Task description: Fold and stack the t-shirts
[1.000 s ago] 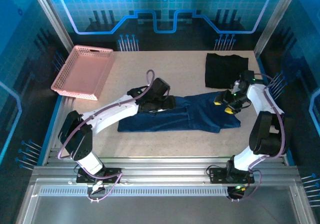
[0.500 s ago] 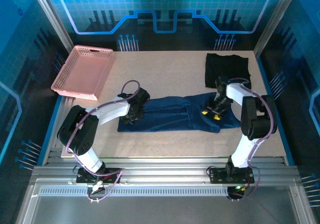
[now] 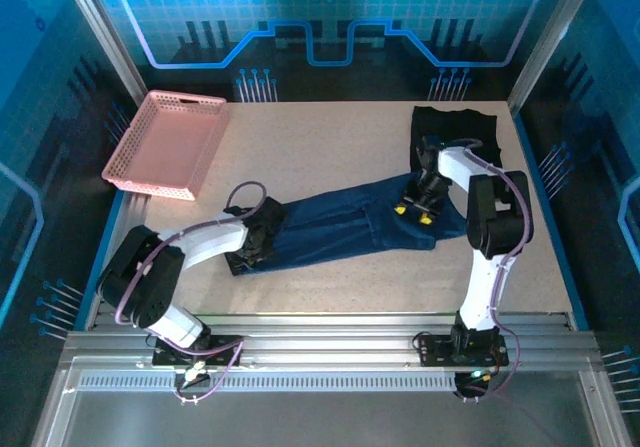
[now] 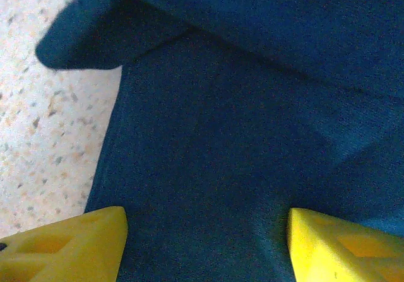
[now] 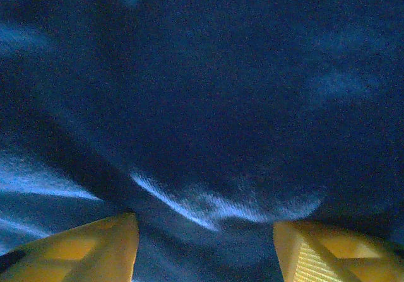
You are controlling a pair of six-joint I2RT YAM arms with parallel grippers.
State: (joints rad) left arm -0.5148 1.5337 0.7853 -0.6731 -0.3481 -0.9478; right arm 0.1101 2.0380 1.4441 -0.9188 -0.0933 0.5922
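Navy t-shirt (image 3: 340, 225): a long rumpled band across the middle of the tabletop (image 3: 320, 137), slanting from lower left to upper right. Black t-shirt (image 3: 455, 139): a folded square at upper right, near the navy one's far end. Left gripper (image 3: 252, 247): jaws wide apart, tips down on the navy cloth's left end, nothing clamped; right gripper (image 3: 413, 207): likewise spread over its right end.

A robot lab cell: metal frame (image 3: 95, 22), blue circuit-print walls (image 3: 330, 27), a speckled table (image 3: 330, 137) with two bolted arms (image 3: 200, 239).
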